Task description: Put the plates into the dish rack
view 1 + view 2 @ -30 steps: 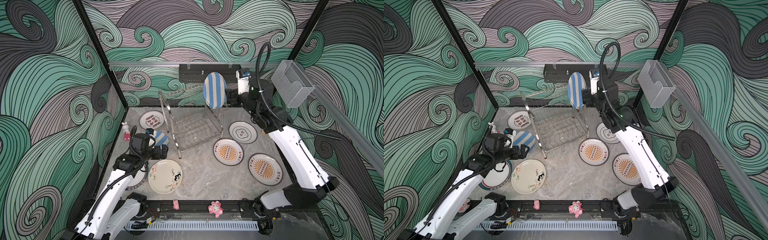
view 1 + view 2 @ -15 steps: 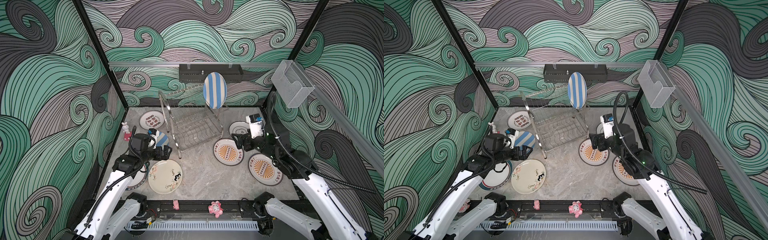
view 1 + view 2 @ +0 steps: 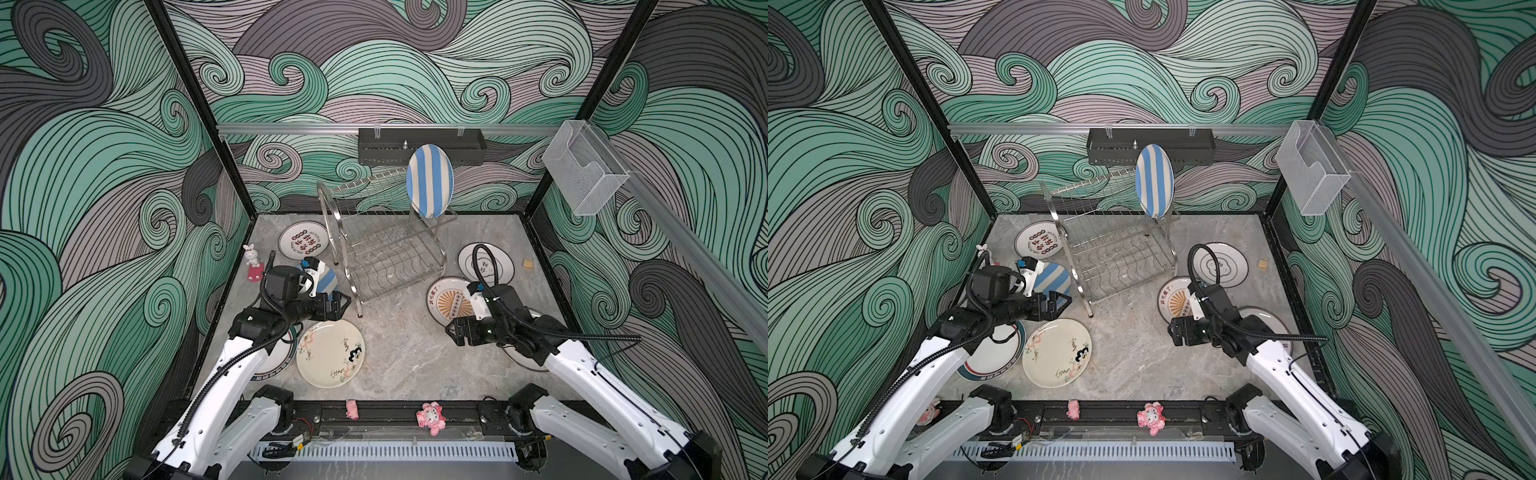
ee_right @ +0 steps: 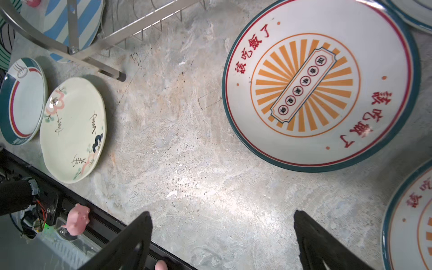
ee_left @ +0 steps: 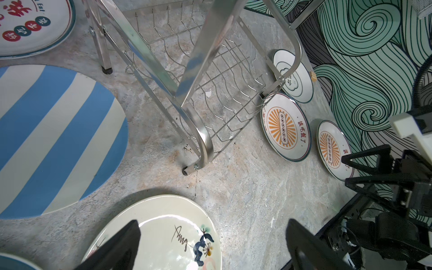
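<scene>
Upright, one plate (image 3: 429, 180) occupies dish rack (image 3: 390, 257) (upper tier, apparently).

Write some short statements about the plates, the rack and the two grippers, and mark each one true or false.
1. A striped plate stands upright in the top level of the rack. True.
2. The right gripper holds a plate. False: it is open and holds nothing.
3. The cream plate with drawings lies flat on the table. True.
4. Both sunburst plates sit in the rack. False: they lie flat on the table beside it.
5. The left gripper is open. True.
</scene>
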Motion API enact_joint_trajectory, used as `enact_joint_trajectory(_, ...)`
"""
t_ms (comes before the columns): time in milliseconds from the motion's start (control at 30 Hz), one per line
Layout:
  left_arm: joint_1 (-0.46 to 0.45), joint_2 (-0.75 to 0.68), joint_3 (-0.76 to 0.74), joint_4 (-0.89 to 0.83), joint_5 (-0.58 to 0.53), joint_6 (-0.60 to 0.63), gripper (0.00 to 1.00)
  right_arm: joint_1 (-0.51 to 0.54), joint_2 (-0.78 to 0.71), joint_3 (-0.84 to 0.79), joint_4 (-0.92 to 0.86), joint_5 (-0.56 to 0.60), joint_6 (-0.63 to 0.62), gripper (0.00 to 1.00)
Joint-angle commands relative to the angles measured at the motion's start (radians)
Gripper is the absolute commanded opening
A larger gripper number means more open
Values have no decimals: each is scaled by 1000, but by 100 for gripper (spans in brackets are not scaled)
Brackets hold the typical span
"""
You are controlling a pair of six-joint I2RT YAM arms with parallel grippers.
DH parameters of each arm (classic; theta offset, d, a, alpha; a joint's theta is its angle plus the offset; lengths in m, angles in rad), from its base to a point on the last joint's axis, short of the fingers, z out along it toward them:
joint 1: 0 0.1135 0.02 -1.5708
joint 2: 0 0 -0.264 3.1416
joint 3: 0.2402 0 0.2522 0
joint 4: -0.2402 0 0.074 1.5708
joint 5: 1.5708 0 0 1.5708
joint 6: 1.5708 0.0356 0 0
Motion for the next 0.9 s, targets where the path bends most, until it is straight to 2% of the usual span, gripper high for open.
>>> enact_joint_trajectory(0, 10, 19, 2, 11, 47, -7, 99, 23, 54, -31, 98, -17, -3, 90)
enact_joint_trajectory(333, 10, 20, 4, -11, 19, 2, 99, 49, 304, 6, 219, 21, -104, 93)
enact_joint_trajectory(567, 10, 3, 6, -23, -28, 8, 99, 49, 408, 22, 359, 40, -54, 98)
enact_joint_trajectory(867, 10, 25, 11, -23, -14, 10, 98, 47, 555, 56, 447, 41, 8, 100)
